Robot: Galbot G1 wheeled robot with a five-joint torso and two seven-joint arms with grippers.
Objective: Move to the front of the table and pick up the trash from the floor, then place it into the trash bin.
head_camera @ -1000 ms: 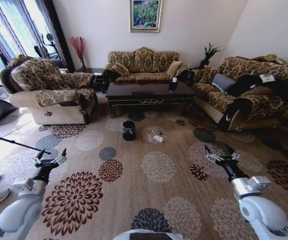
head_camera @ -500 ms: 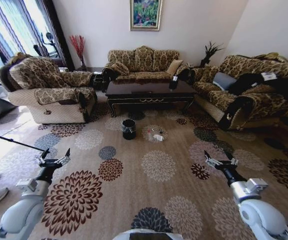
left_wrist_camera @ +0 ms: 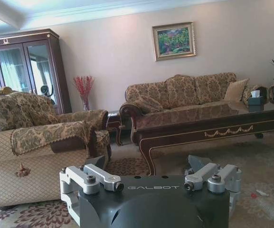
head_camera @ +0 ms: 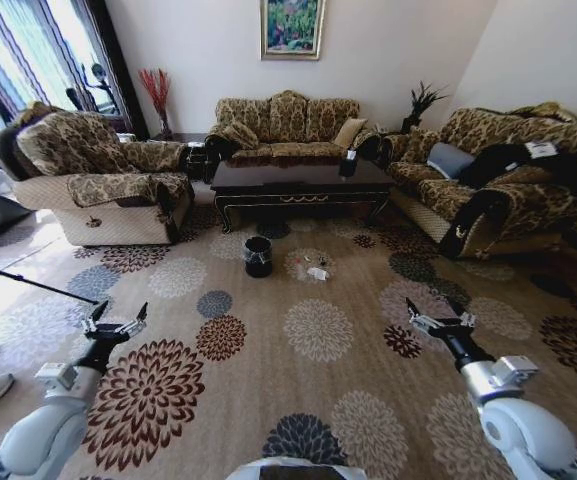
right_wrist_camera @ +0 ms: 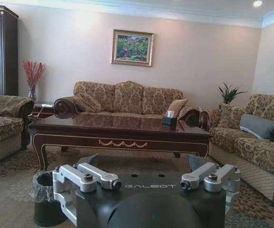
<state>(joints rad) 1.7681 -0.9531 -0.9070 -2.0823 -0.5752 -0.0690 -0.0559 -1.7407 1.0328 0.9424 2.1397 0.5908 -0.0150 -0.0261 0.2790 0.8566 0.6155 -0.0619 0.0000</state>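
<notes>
Black trash bin (head_camera: 258, 257) before the table (head_camera: 298, 181), trash (head_camera: 313, 268) beside it, blurred in left wrist view, left gripper (head_camera: 116, 325) and right gripper (head_camera: 438, 322) spread open over the floor (head_camera: 318, 400).

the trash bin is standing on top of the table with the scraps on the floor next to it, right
Not quite. The trash bin stands on the floor, in front of the table, not on top of it. The head view shows this. The rest holds: the trash lies on the floor beside the bin.

patterned sofa (head_camera: 286, 128), armchair (head_camera: 96, 178), framed painting (head_camera: 292, 28), potted plant (head_camera: 420, 103)
</notes>
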